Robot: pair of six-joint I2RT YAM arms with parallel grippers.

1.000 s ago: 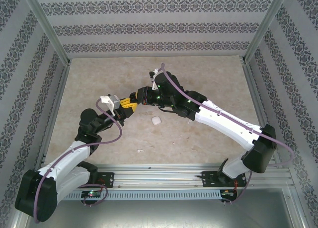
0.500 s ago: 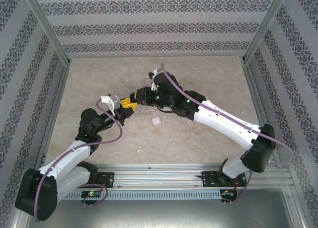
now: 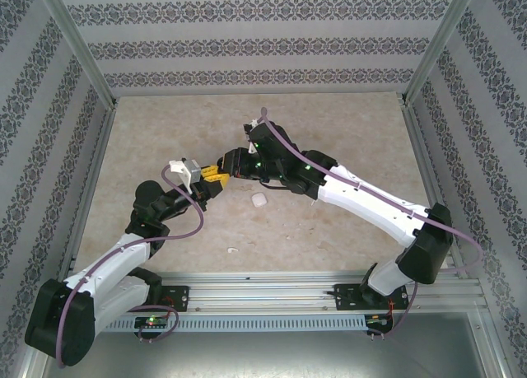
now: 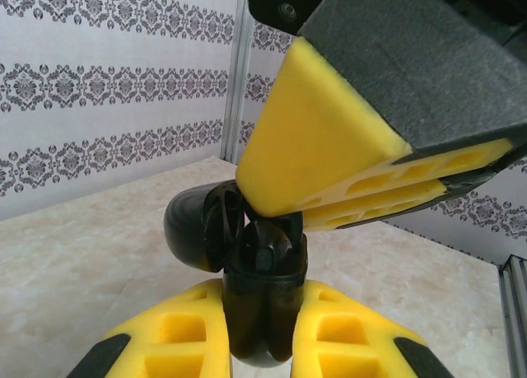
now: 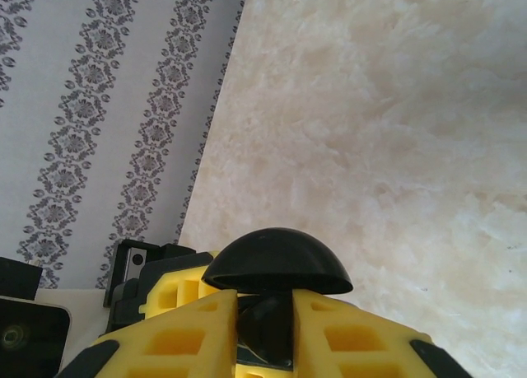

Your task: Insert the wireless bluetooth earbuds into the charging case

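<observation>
Left gripper (image 4: 263, 302) clamps charging case (image 4: 260, 259), lid (image 4: 193, 230) flipped open. Right gripper (image 5: 265, 305) at case mouth, fingers nearly together around what may be the black earbud (image 5: 268, 327); grip unclear. White charging case on table (image 3: 346, 139) just nearward of both.

Robot arms noted: two, left arm (image 3: 123, 259), right arm (image 3: 370, 201). Grippers: two, left gripper (image 3: 216, 178), right gripper (image 3: 225, 165), each with two yellow fingers (image 4: 177, 337). Black charging case (image 4: 259, 296): one. Table (image 3: 346, 131): one. White earbuds that lay on it: two, farther white earbud (image 3: 258, 200), nearer white earbud (image 3: 233, 249).
</observation>
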